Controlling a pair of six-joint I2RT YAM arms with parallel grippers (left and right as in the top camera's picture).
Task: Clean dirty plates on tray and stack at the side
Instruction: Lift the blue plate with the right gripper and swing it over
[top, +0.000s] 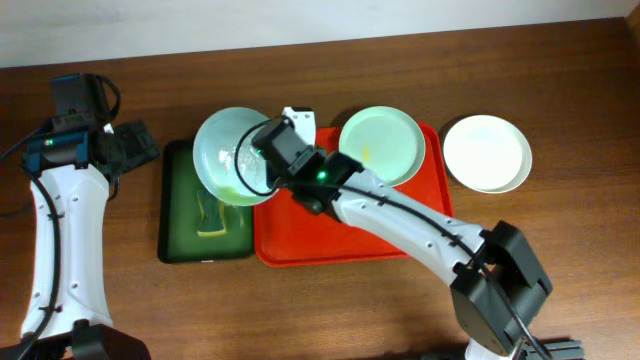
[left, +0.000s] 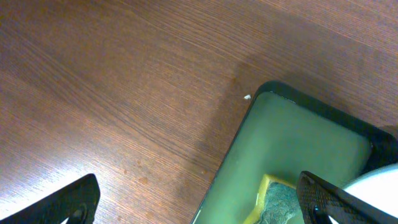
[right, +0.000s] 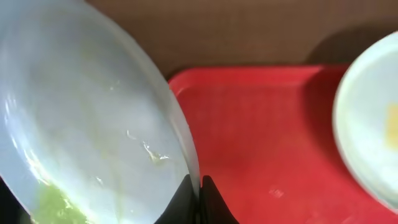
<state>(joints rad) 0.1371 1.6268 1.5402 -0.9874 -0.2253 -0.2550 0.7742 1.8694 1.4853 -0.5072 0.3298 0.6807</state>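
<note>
Clamping one mint plate (top: 225, 150) by its rim, the right claw (right: 199, 194) holds it over the red tray's (top: 330, 240) left edge. Second mint plate (top: 380, 145): red tray's far right corner. White plate (top: 487, 152): tabletop (top: 580, 90), beside the tray's right edge. Left claw (left: 196, 202): jaws apart, empty.

Both look alike to me, the left arm (top: 58, 235) and the right arm (top: 400, 212): smooth white shells between chunky black joint housings, a small green light (top: 322, 177) near the wrist, thin black cables (top: 425, 222) alongside, and matte black, finely textured fingers (left: 323, 198) on the left gripper (left: 196, 205).
</note>
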